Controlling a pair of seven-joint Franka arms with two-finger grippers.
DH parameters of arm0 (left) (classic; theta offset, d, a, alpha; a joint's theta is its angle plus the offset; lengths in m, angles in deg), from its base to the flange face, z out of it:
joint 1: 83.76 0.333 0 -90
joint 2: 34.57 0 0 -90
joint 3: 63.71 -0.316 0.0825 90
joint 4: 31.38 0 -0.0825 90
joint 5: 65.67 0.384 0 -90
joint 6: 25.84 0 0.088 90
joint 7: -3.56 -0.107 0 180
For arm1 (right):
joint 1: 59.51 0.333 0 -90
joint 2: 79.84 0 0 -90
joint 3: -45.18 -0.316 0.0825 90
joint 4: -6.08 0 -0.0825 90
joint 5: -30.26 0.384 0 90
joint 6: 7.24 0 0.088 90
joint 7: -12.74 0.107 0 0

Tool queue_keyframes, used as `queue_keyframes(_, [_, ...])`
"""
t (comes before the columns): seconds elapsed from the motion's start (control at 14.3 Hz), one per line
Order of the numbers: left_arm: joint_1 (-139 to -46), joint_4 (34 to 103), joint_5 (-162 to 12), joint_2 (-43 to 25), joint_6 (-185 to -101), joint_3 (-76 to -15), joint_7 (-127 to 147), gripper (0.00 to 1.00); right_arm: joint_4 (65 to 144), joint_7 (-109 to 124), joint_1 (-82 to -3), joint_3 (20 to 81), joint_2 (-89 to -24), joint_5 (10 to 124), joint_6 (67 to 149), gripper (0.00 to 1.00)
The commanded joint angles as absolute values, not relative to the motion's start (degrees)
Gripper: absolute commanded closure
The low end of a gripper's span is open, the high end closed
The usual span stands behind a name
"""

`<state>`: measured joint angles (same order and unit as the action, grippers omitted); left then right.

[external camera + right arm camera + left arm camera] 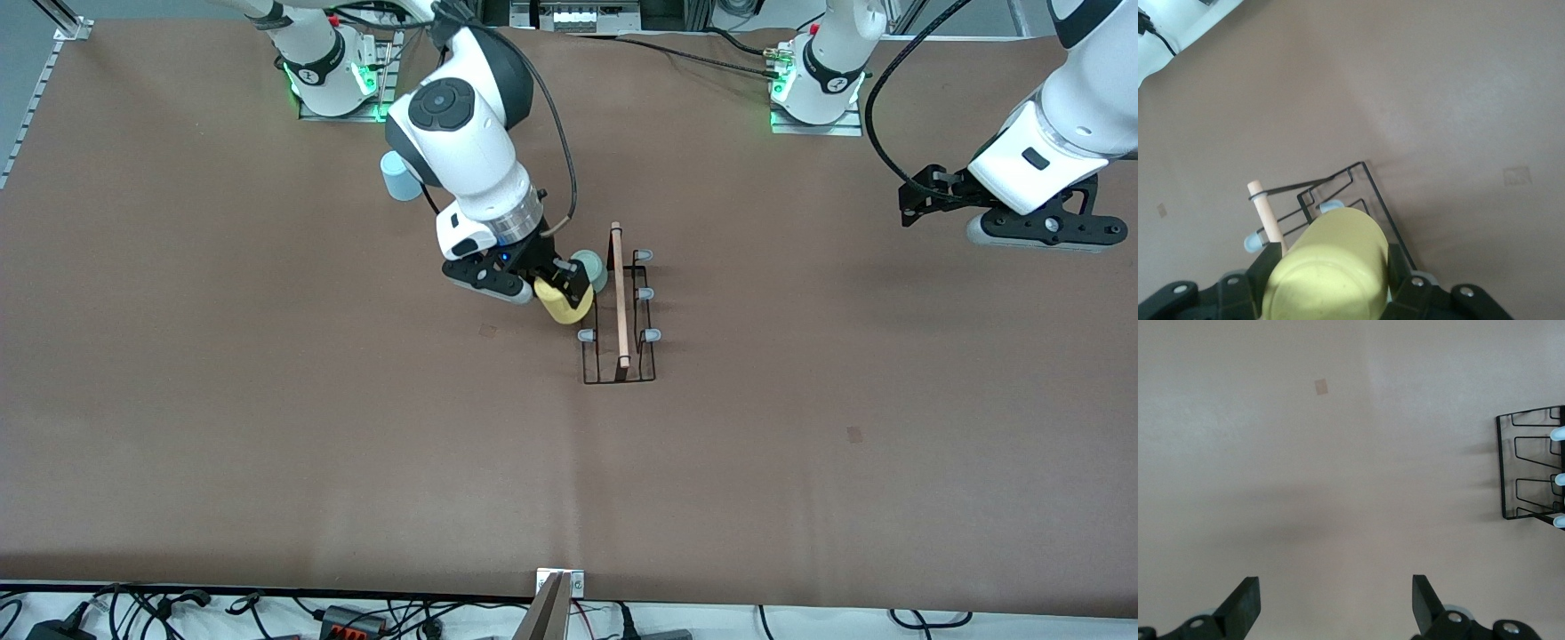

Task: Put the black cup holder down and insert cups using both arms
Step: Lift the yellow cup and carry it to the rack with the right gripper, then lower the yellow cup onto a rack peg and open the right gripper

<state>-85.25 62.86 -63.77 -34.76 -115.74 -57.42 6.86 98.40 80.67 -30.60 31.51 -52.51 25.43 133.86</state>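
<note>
Front view: black wire cup holder [620,307] — wooden rod handle, grey-blue peg caps.

High front view, 2 close wrist views.

Three cups [565,302] (probably), one rack [620,311]

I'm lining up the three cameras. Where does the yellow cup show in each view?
Front view: yellow cup held by the right gripper, beside the holder.
Left wrist view: not in it; only the holder's edge shows.
Right wrist view: fills the lower middle, between the fingers.
Shared landmark: the black wire holder.
</note>
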Motion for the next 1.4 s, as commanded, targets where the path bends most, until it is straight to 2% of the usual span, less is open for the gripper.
queue_keyframes(0.0, [-84.82, 62.66, -64.44, -35.54, -114.61, -57.12, 6.46, 0.0, 96.61, 81.91, -29.64, 31.74, -49.09, 22.97, 136.28, 0.67])
queue_keyframes(0.49, [-84.56, 62.49, -64.61, -35.54, -113.99, -57.21, 6.02, 0.0, 96.52, 81.91, -29.46, 31.91, -45.48, 21.73, 142.96, 0.66])
queue_keyframes(0.98, [-84.38, 62.23, -64.79, -35.36, -113.99, -57.74, 6.37, 0.0, 96.43, 81.56, -29.11, 32.0, -42.93, 21.64, 146.13, 0.66])
queue_keyframes(1.12, [-84.47, 62.14, -64.88, -35.36, -113.99, -57.74, 6.37, 0.0, 96.43, 81.47, -29.1, 32.0, -42.58, 21.73, 146.13, 0.54])
queue_keyframes(1.19, [-84.47, 62.22, -64.88, -35.36, -113.99, -57.74, 6.46, 0.0, 96.43, 81.47, -29.1, 32.0, -42.49, 21.64, 146.13, 0.36])
queue_keyframes(1.26, [-84.38, 62.23, -64.88, -35.36, -113.99, -57.74, 6.54, 0.0, 96.43, 81.38, -29.02, 32.0, -42.49, 21.64, 146.13, 0.3])
queue_keyframes(1.33, [-84.47, 62.23, -64.88, -35.36, -113.99, -57.74, 6.46, 0.0, 96.43, 81.3, -29.02, 32.0, -42.49, 21.73, 146.13, 0.15])
